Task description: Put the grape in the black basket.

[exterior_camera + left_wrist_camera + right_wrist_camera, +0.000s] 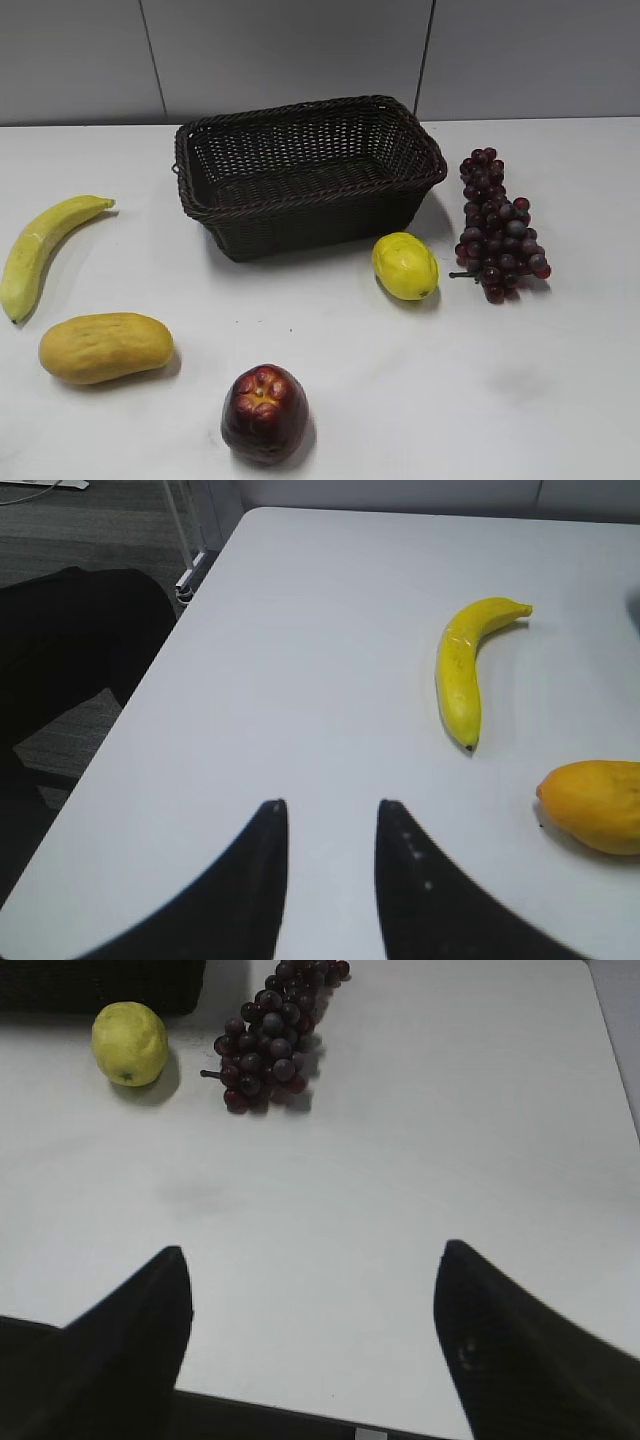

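The grape (498, 226), a long bunch of dark purple-red berries, lies on the white table right of the black basket (300, 205). The basket is a dark woven rectangle at the back middle, and it looks empty. The grape also shows at the top of the right wrist view (272, 1040), well ahead of my right gripper (312, 1255), which is wide open and empty above the table's near edge. My left gripper (330, 805) is open and empty over bare table near the left edge. Neither gripper shows in the exterior view.
A yellow lemon (405, 266) lies between basket and grape, also in the right wrist view (129, 1043). A banana (42, 250) and a mango (105, 346) lie at the left, both also in the left wrist view (462, 668) (595, 805). A dark red apple (264, 412) sits front middle.
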`<state>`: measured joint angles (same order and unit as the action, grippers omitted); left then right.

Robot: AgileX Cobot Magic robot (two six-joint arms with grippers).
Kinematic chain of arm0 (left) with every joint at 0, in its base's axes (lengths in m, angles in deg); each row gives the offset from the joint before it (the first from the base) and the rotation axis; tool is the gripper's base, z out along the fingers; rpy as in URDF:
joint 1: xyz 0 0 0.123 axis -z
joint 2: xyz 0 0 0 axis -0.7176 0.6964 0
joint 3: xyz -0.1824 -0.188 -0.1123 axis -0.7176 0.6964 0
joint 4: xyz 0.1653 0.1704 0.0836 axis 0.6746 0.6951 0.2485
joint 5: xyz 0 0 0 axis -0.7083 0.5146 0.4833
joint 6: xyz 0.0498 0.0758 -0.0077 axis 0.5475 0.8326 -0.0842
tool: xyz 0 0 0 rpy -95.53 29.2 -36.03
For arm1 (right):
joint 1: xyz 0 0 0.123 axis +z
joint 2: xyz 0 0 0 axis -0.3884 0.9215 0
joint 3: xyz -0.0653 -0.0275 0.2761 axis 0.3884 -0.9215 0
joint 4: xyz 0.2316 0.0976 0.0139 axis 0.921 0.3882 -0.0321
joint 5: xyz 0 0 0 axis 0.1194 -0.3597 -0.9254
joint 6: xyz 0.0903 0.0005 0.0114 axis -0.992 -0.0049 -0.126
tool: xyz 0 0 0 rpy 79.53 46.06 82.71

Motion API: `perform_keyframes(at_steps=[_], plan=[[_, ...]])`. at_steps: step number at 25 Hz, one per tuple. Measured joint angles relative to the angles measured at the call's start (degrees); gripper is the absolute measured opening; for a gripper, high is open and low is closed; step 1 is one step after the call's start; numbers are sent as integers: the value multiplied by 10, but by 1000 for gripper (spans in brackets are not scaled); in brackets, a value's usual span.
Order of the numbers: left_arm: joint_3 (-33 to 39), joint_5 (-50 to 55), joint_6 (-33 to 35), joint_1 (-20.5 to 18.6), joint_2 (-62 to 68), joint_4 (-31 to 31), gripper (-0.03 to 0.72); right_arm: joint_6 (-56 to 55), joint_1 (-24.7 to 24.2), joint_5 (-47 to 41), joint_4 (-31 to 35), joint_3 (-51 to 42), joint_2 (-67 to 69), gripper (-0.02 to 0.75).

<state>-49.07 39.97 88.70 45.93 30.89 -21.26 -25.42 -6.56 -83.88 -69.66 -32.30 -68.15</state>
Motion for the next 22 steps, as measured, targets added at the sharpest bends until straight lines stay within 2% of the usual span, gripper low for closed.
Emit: perform_keyframes(at_steps=[13, 16, 22], plan=[[0, 0, 0, 0, 0, 0, 236, 0, 0, 3, 0, 1, 8, 571], [0, 0, 0, 0, 0, 0, 236, 0, 0, 26, 0, 11, 56, 571], [0, 0, 0, 0, 0, 0, 236, -29, 0, 133, 0, 35, 220, 571]])
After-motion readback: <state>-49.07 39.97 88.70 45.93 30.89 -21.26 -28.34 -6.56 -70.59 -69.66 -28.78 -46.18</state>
